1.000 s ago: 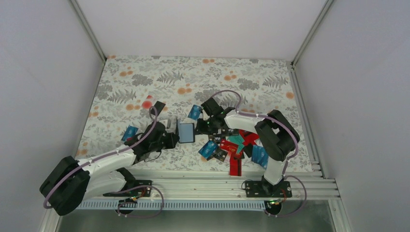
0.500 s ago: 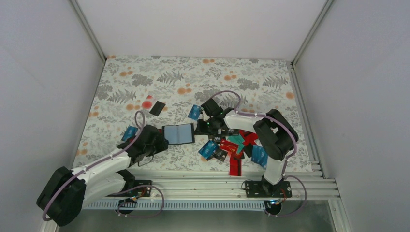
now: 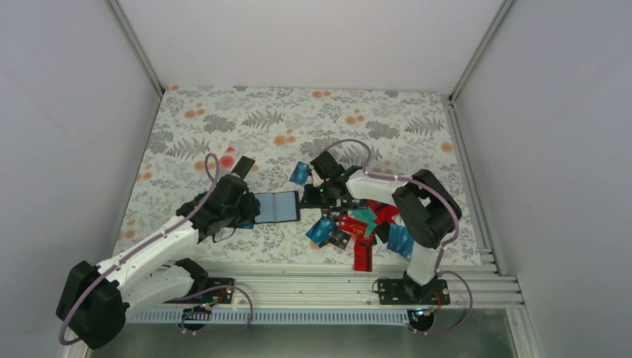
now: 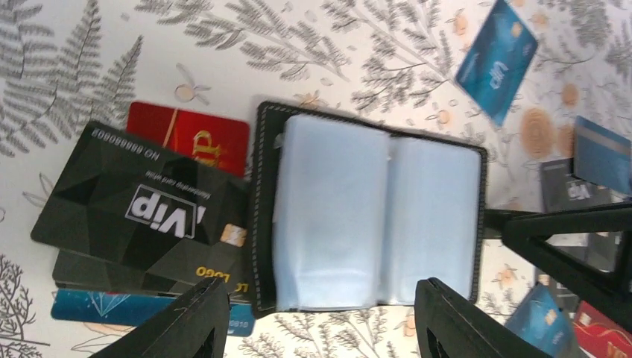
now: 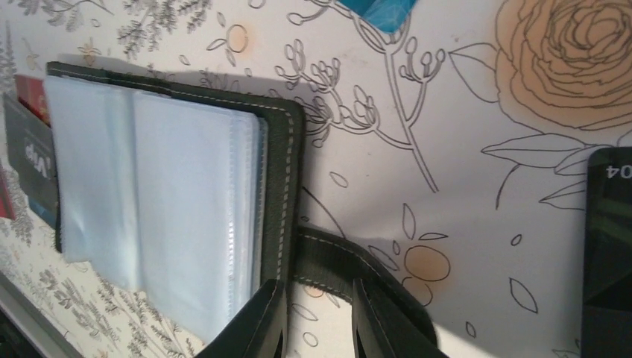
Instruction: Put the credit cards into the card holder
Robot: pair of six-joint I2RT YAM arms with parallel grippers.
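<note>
The card holder (image 3: 277,206) lies open and flat, its pale clear sleeves (image 4: 365,212) facing up. My left gripper (image 4: 320,328) is open above its left edge, with nothing between the fingers. Beside the holder's left edge is a small stack of credit cards: a black Vip card (image 4: 141,205), a red one (image 4: 190,138) and a teal one (image 4: 104,307). My right gripper (image 5: 317,289) is at the holder's right side. Its fingers are close together, tips on the holder's black strap (image 5: 335,257). More credit cards (image 3: 361,224) are heaped under the right arm.
A lone blue card (image 3: 299,173) lies beyond the holder. A slim black rectangle (image 3: 244,165) and a red blur (image 3: 227,159) sit at the far left. A long red card (image 3: 363,253) points at the metal rails (image 3: 335,280) along the near edge.
The left gripper, shut on the holder's raised cover a second ago, has opened and let go. The holder now lies spread flat, and the left arm has drawn back to the left. The right arm has not moved.
</note>
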